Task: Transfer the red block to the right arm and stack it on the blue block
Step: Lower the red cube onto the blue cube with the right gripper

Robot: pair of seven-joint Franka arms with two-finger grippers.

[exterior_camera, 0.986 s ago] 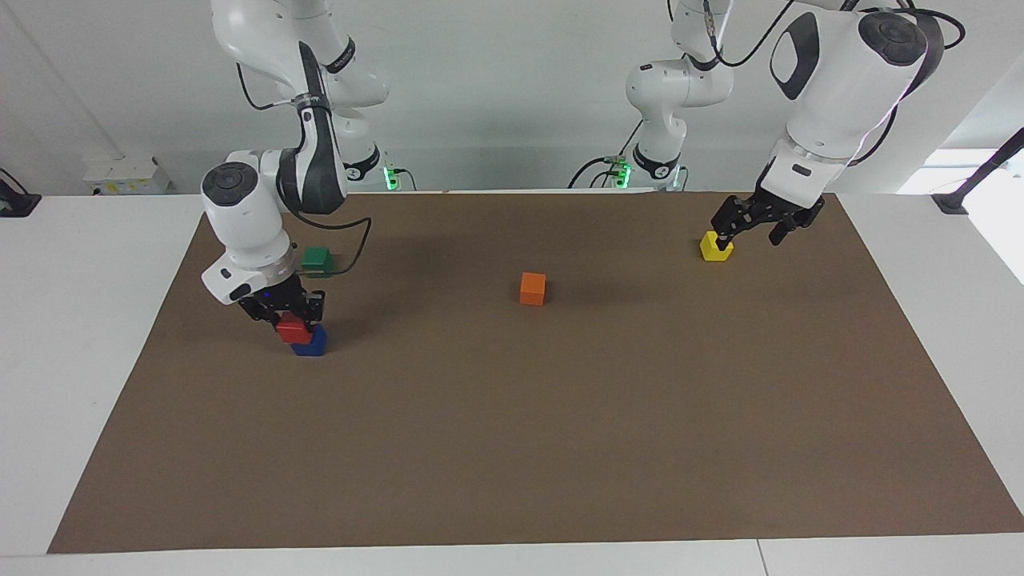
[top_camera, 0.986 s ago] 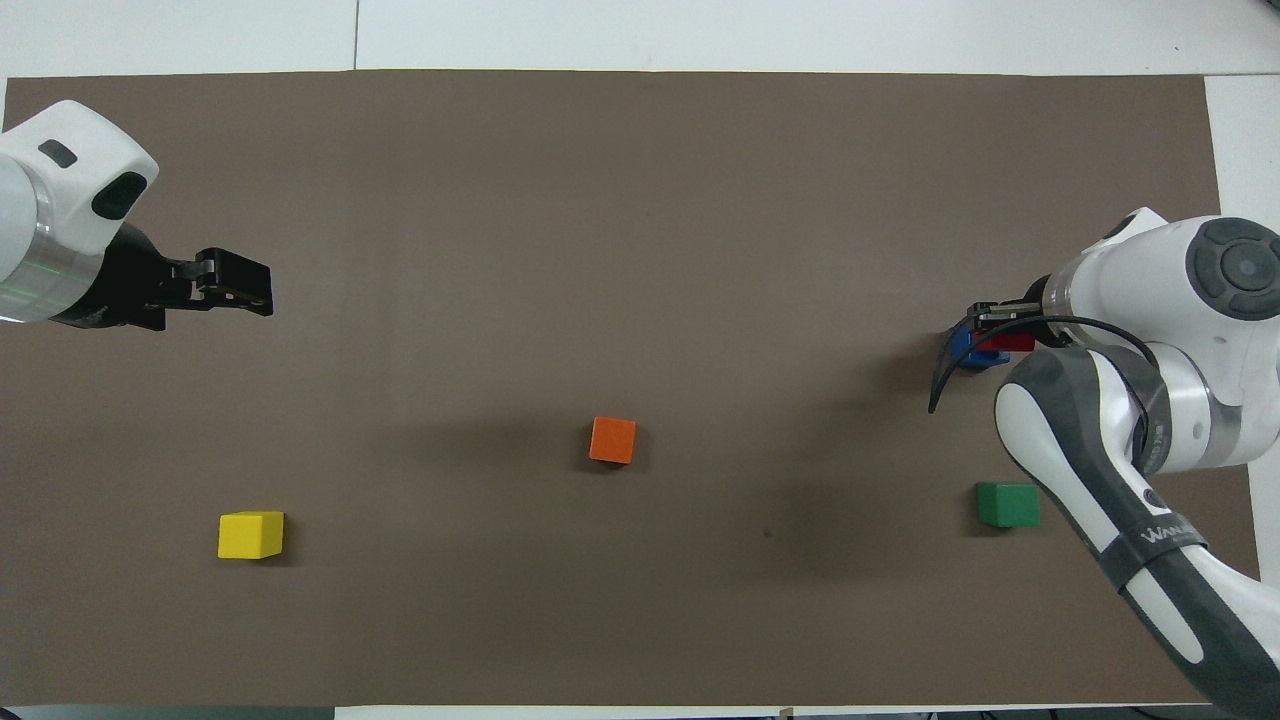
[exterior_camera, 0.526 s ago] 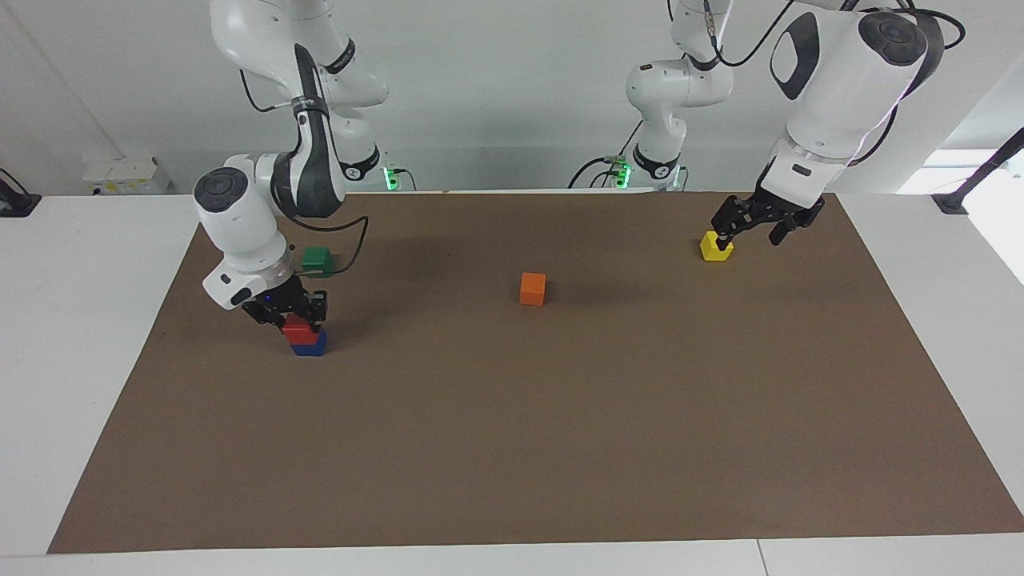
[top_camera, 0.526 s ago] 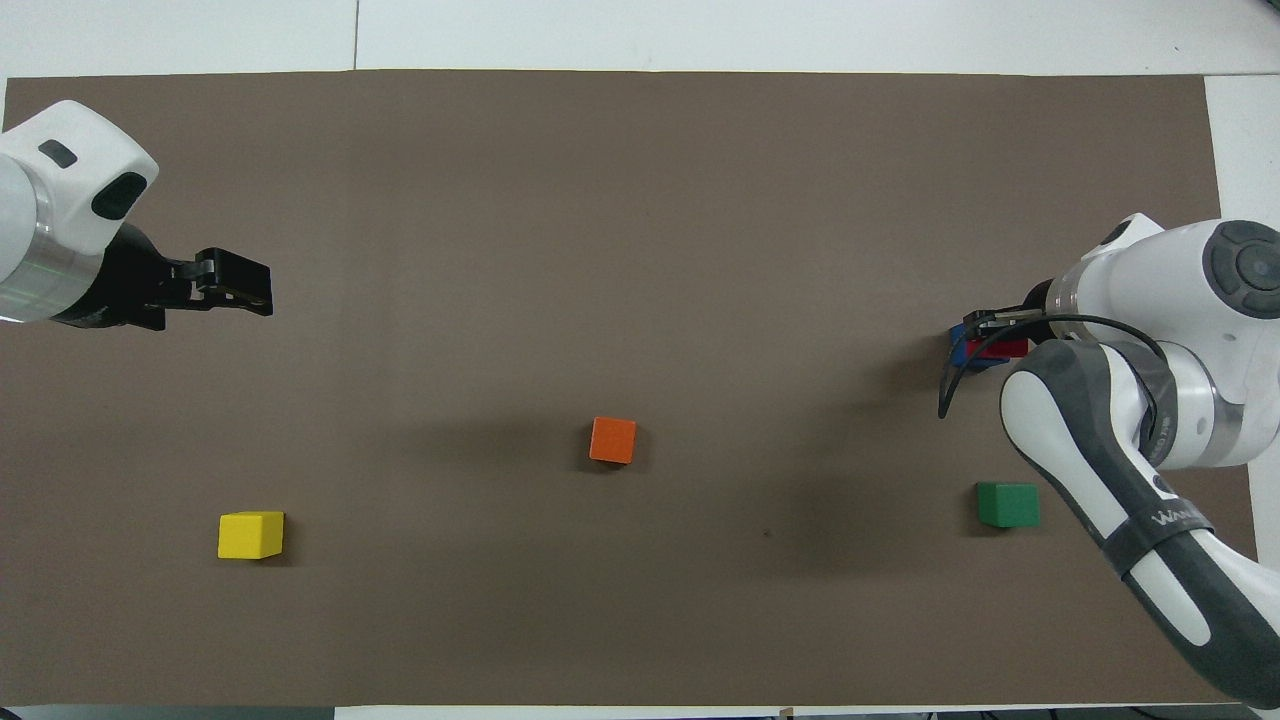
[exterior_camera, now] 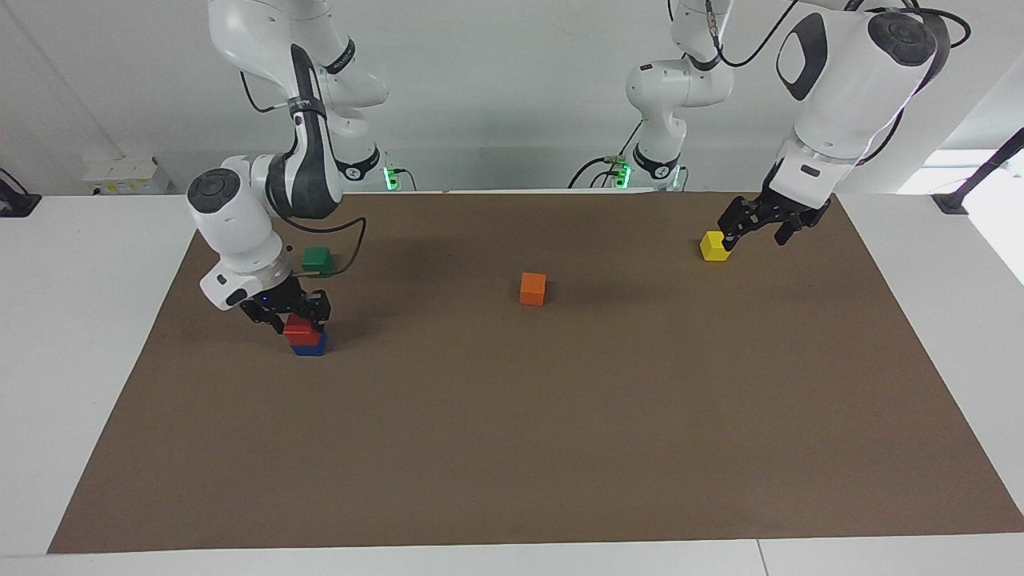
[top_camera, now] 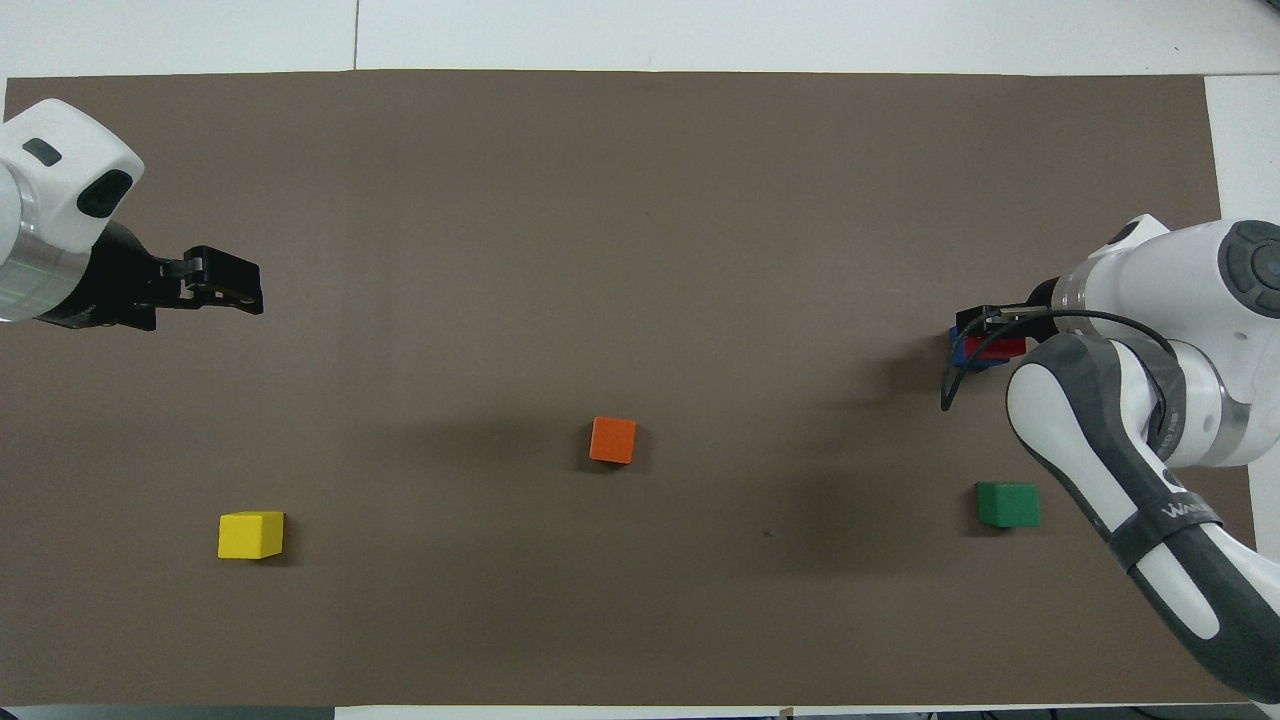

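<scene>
The red block [exterior_camera: 299, 327] rests on top of the blue block [exterior_camera: 309, 346] near the right arm's end of the mat. My right gripper [exterior_camera: 298, 318] is opening around the red block, its fingers on either side of it. In the overhead view the right gripper [top_camera: 985, 335] covers most of the red block [top_camera: 1005, 348], and only an edge of the blue block [top_camera: 958, 347] shows. My left gripper [exterior_camera: 754, 238] is open and empty, raised in the air beside the yellow block [exterior_camera: 714, 246]; it also shows in the overhead view [top_camera: 245, 290].
An orange block [exterior_camera: 533, 288] lies mid-mat. A green block [exterior_camera: 318, 259] lies nearer to the robots than the stack, close by the right arm's wrist and cable. The yellow block [top_camera: 250, 534] lies toward the left arm's end. The brown mat [exterior_camera: 560, 448] covers the table.
The right gripper shifted the red block from off-centre to square over the blue block and set it down on it. The left gripper drew back a little toward its own end.
</scene>
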